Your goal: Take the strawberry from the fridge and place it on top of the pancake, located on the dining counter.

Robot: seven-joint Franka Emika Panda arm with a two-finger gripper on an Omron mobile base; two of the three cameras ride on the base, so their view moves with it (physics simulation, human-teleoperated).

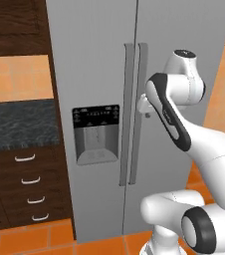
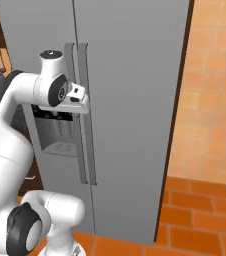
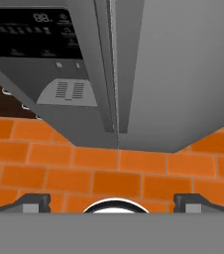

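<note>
The tall grey fridge (image 1: 94,60) (image 2: 135,100) stands in front of me with both doors shut. Its two long vertical handles (image 1: 134,114) (image 2: 82,130) (image 3: 113,64) meet at the centre seam, and the black-panelled water dispenser (image 1: 96,133) (image 3: 29,30) sits on the left door. My gripper (image 2: 80,100) (image 3: 113,203) hovers right in front of the handles at mid height, pointing down along the fridge face. Its fingers (image 3: 34,202) stand wide open with nothing between them. The strawberry, the pancake and the dining counter are out of view.
Left of the fridge are dark wood cabinets with a black top (image 1: 20,124) and several drawers with pale handles (image 1: 30,180). An orange tiled wall (image 2: 215,100) runs to the fridge's right. The orange tile floor (image 3: 109,168) lies below.
</note>
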